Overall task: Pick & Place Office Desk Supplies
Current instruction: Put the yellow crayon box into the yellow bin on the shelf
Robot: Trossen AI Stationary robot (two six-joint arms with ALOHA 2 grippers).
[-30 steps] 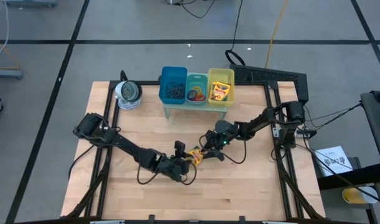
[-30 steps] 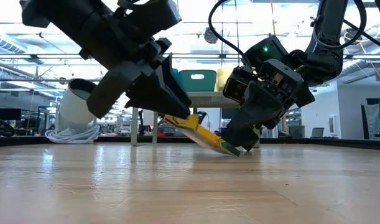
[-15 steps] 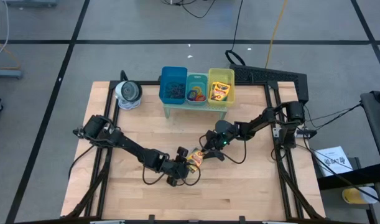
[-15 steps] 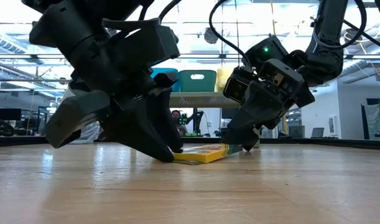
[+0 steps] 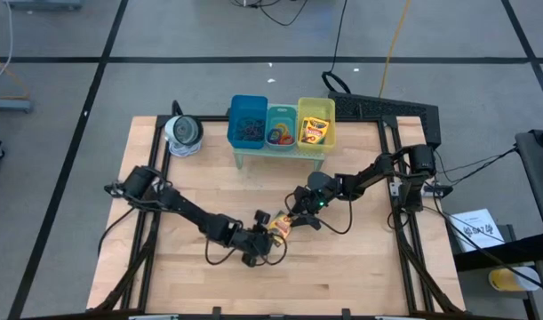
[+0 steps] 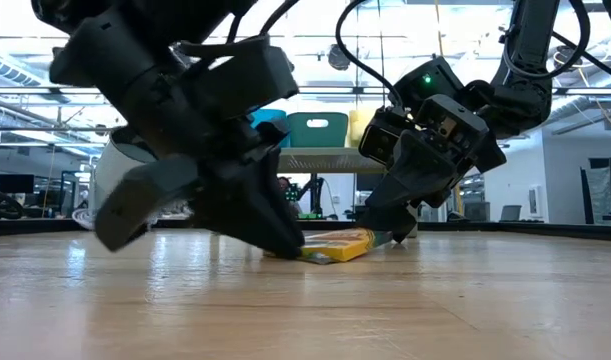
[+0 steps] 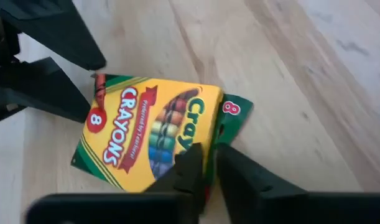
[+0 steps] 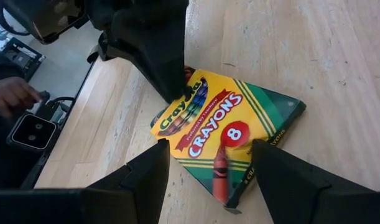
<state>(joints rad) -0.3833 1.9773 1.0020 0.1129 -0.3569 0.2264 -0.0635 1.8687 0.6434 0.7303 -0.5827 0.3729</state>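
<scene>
- Crayon box (image 5: 281, 228) lies label up on the table (image 5: 360, 258) between our two grippers, its long axis running from one toward the other.
- We count two crayon boxes: this one and a second (image 5: 315, 131) in the yellow bin (image 5: 316, 108).
- Our left gripper (image 7: 209, 165) reaches low from the near left, its fingers almost together at the box's edge.
- Our right gripper (image 8: 209, 160) is spread wide and angled down over the opposite end.

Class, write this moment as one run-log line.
left gripper: closing on edge of crayon box | box: on table | right gripper: open, astride box | yellow bin: holds a box
</scene>
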